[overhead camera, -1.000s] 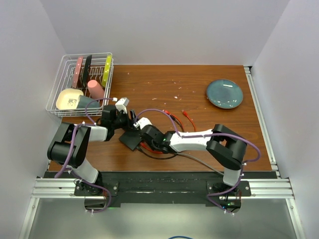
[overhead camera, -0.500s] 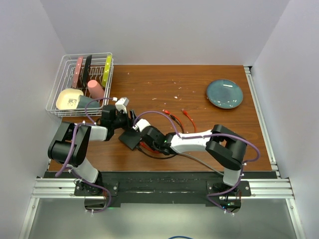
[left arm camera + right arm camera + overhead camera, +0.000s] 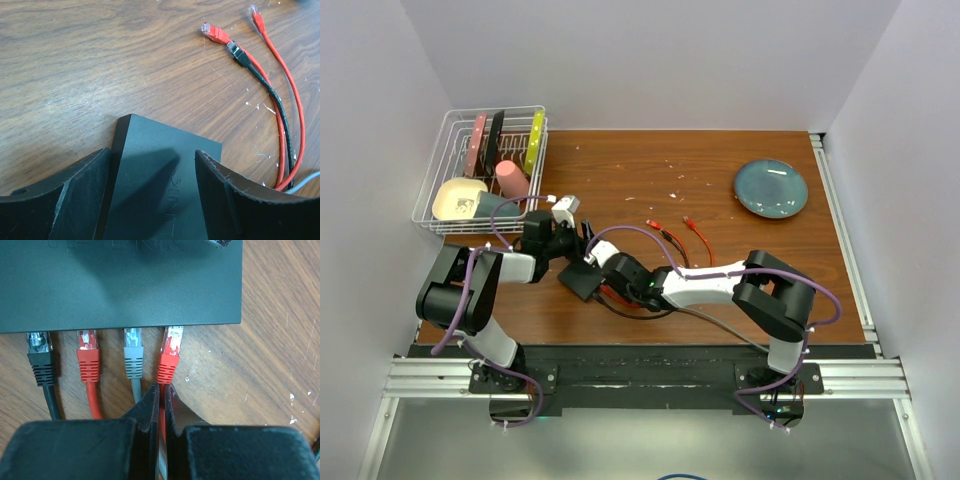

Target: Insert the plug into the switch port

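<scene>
The black box (image 3: 120,285) lies on the worktop (image 3: 75,60), well apart from the blue-grey plate (image 3: 771,188), at about 8 o'clock from it in the top view. In the right wrist view, the red plug (image 3: 168,357) sits at the box's near edge, rightmost of four, its clear tip at the switch port (image 3: 173,329). I cannot tell how deep it is seated. The right gripper (image 3: 161,392) has its fingers pinched narrow on the red cable just behind the plug. The left gripper (image 3: 152,172) stands with fingers wide over the box's far side, and whether they press on it is not clear. The plug's long axis runs 6 to 12 o'clock in that wrist view, nose toward 12 and leaning a touch toward 1. My judgement is that the lean should be squared with the port first. The push should then go straight along the axis while the left fingers keep the box from sliding.
</scene>
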`<state>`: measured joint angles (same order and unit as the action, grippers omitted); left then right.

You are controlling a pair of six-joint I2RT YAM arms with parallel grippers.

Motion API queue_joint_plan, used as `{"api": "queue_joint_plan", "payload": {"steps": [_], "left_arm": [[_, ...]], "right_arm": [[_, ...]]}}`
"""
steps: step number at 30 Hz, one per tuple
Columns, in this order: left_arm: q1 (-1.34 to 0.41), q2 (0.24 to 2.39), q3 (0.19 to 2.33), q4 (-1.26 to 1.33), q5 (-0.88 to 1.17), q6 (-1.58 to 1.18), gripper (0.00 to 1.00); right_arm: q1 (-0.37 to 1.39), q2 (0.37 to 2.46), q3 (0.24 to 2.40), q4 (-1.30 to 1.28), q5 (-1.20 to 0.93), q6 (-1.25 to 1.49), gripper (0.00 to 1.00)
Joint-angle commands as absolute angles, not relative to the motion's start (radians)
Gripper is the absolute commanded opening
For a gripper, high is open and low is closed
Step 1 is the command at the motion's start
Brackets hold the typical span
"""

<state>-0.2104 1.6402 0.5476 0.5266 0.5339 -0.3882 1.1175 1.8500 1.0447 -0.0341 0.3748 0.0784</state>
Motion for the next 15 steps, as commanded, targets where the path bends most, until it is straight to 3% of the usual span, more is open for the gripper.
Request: {"api": "queue_joint_plan", "payload": {"steps": [1,15], "left_arm": [[-0.222,1.624,0.543,0.563,0.644,-0.384,0.73],[-0.222,1.635,0.546,0.569,0.658,-0.382,0.73]], "right_arm": [[1.123,1.792,1.091,0.083,0.376,0.031,0.0],[1.123,1.825,1.149,0.072,0.423,0.044,0.0]]}}
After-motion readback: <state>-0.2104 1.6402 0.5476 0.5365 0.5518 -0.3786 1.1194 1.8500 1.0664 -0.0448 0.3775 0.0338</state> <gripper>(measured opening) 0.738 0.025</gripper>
